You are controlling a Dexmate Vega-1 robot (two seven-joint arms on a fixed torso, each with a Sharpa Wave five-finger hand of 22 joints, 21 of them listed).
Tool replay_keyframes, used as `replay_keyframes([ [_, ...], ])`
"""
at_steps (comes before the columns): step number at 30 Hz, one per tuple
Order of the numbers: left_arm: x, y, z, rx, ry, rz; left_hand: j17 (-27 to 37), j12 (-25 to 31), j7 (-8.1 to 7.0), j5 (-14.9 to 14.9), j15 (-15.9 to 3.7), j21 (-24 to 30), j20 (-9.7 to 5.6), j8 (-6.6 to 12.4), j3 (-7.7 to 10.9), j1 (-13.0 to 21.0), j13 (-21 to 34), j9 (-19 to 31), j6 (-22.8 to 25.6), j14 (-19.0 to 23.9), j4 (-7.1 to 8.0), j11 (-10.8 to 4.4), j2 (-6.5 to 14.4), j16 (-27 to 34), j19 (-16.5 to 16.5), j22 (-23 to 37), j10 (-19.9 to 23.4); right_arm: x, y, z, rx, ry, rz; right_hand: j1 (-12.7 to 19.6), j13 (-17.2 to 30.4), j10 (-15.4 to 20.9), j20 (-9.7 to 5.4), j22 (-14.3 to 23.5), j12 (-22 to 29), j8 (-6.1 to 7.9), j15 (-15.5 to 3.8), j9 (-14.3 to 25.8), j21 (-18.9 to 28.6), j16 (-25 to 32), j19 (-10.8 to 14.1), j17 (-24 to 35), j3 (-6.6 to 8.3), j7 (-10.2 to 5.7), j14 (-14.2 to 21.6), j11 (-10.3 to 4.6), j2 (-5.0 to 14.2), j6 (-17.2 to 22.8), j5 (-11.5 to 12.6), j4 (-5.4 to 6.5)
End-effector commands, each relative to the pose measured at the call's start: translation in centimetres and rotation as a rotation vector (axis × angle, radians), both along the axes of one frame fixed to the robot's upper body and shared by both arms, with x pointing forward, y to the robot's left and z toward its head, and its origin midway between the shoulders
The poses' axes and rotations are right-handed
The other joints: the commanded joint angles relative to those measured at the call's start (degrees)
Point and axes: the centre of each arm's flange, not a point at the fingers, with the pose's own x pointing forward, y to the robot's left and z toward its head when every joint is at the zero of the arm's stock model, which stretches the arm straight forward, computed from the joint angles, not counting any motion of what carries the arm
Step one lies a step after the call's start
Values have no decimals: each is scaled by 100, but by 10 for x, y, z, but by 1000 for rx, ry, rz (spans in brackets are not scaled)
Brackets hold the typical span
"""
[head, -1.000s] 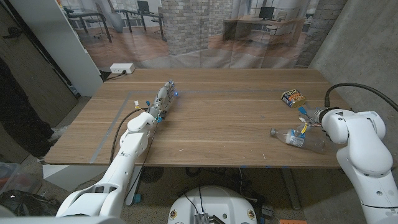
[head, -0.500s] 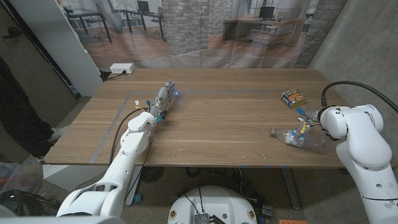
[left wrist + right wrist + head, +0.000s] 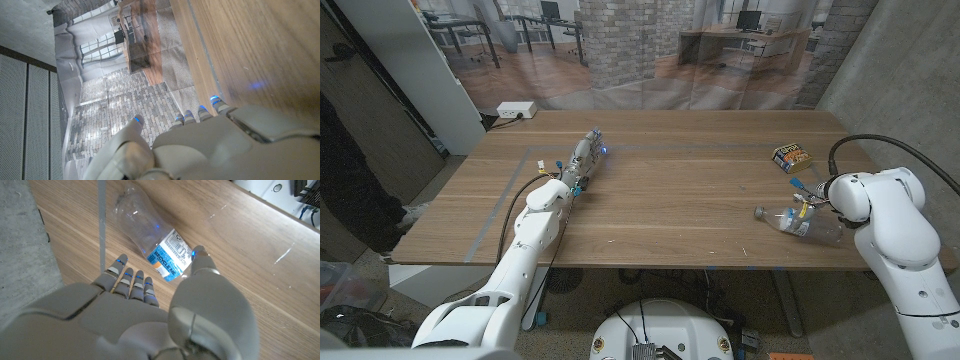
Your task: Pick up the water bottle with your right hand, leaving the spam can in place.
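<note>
- Head view: I see the clear plastic water bottle (image 3: 800, 223) lying on its side near the wooden table (image 3: 680, 180) edge, at about 4 o'clock. The small rectangular spam can (image 3: 789, 157) sits apart from it, toward 2 o'clock. My right hand (image 3: 807, 193) is just beside the bottle; my left hand (image 3: 583, 157) lies stretched out at 10 o'clock.
- Left wrist view: my left hand (image 3: 200, 142) holds nothing, its fingers (image 3: 201, 111) straight and close together, thumb apart, beside the table's far edge.
- Right wrist view: my right hand (image 3: 150, 315) is spread above the bottle (image 3: 150, 232), thumb apart from the fingers (image 3: 131, 280), gripping nothing.
</note>
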Motion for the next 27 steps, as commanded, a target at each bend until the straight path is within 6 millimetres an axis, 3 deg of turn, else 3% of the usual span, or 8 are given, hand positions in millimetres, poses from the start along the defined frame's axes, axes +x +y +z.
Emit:
replay_keyframes([
  [1,-1,2,0,-1,4,5,24,-10,-10,-8,4,-13,25,10,18,50,31,33,-1084,-1122,-37,-13,15,-3,-523,23,-1046,9,3,-9,-27,18,-4,60,15,19,-36,9,-10,17,-27,18,27,0,55,14,-41,-15,14,-34,4,60,45,-12],
  [22,-2,1,0,0,0,3,25,-6,-5,-7,1,-25,21,13,4,49,31,33,-1076,-1121,-41,-12,4,-2,-516,24,-1038,12,1,-23,-66,34,-58,147,21,-40,-63,11,-43,119,-68,33,18,-25,62,16,-140,-197,-26,-76,124,468,89,45],
  [25,-2,2,0,-1,1,3,26,-6,-4,-7,3,-26,20,14,2,49,31,33,-1074,-1120,-40,-12,3,-1,-515,25,-1039,12,1,-24,-77,35,-64,257,19,27,-75,10,-17,256,-78,44,17,-23,73,13,-153,-259,-18,-118,216,944,118,39],
  [27,-2,2,0,-1,0,3,26,-6,-3,-7,2,-28,23,14,1,48,31,33,-1073,-1120,-40,-11,2,-1,-515,25,-1039,12,1,-24,-86,29,-68,463,17,261,-115,11,53,353,-176,54,45,17,176,10,-140,-312,120,-153,365,1386,153,7],
])
